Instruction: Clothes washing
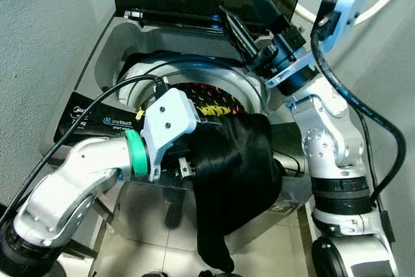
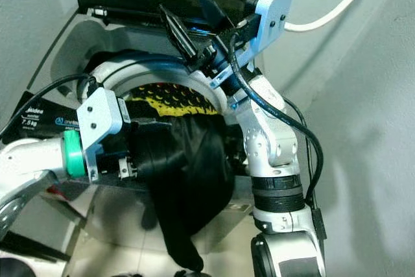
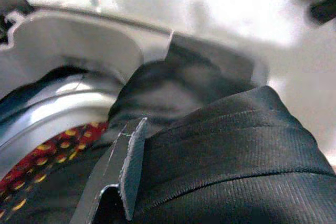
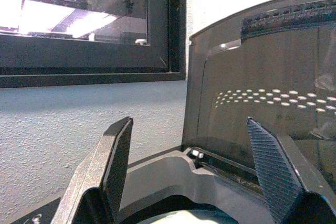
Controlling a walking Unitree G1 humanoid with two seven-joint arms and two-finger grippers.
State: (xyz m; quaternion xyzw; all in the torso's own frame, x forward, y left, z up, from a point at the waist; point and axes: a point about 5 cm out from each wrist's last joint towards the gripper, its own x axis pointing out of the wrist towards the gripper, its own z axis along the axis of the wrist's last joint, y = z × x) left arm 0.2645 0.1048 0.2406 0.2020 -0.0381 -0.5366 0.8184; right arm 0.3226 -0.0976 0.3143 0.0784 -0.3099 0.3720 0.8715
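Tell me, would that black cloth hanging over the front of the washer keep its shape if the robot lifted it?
Probably not. The black garment sags over the washing machine's front edge and trails down toward the floor, so it looks floppy. Its sheen suggests a smooth, perhaps slippery fabric. Being pinched at one spot by the left gripper, the rest would likely dangle and swing.

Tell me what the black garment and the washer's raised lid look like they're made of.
Black garment: apparently a smooth synthetic or satin-like fabric, judging by its soft sheen and fine ribbed weave in the left wrist view. Lid: probably dark tinted translucent plastic or glass, glossy, with light dots showing through.
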